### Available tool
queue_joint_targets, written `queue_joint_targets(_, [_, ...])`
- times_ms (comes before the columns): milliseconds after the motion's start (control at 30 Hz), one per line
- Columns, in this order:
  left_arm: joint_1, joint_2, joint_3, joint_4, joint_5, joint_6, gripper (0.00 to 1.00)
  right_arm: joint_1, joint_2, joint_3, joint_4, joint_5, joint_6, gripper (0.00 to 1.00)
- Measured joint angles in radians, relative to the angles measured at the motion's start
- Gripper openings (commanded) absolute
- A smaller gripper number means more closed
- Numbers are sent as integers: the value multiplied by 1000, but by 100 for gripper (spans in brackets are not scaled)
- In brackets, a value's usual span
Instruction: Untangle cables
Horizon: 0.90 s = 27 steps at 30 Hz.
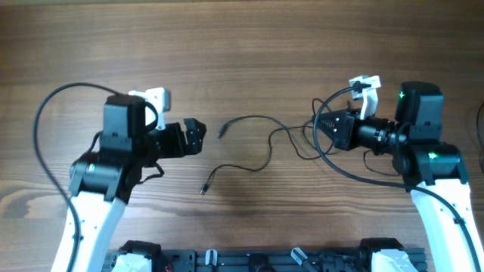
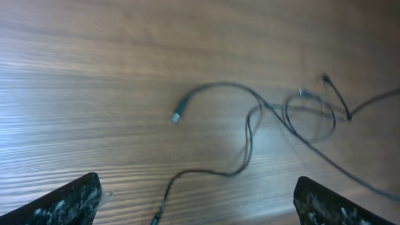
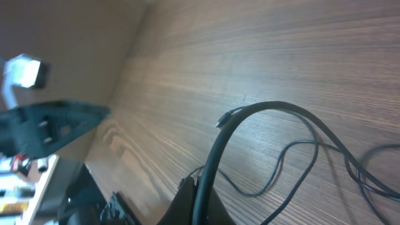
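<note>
Two thin black cables (image 1: 261,147) lie on the wooden table between my arms. One ends in a plug (image 1: 221,132) at the upper left. The other ends in a plug (image 1: 203,189) lower down. They cross and loop in a tangle (image 1: 302,142) by my right gripper. My left gripper (image 1: 195,137) is open and empty, left of the plugs. In the left wrist view its fingers (image 2: 197,182) frame the cables (image 2: 250,125) and the tangle (image 2: 309,112). My right gripper (image 1: 321,125) is shut, and in the right wrist view a thin cable (image 3: 275,165) leads out from its tips (image 3: 190,182).
A thick black arm wire (image 1: 325,155) loops past my right gripper and crosses the right wrist view (image 3: 250,115). Another arm wire (image 1: 45,113) arcs at the far left. The wooden table (image 1: 242,45) extends beyond the cables. A black rail (image 1: 257,261) runs along the front edge.
</note>
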Motion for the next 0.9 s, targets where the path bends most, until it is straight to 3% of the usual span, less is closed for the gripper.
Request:
queue_joint_targets(300, [-4,124,0,38,234,185,100,0,0,0,-52,-83,-168,5])
queue_joint_targets(600, [-142,205,0,190,288,240,99,0,0,0,-53,-393,-407,4])
queue_joint_targets(733, [-222,273,0,285,295,252,97,0,0,0,-53,-464,-439,4])
queue_joint_targets(900, [-305,354,0,318,295,372,91,0,0,0,-53,-495,-451,4])
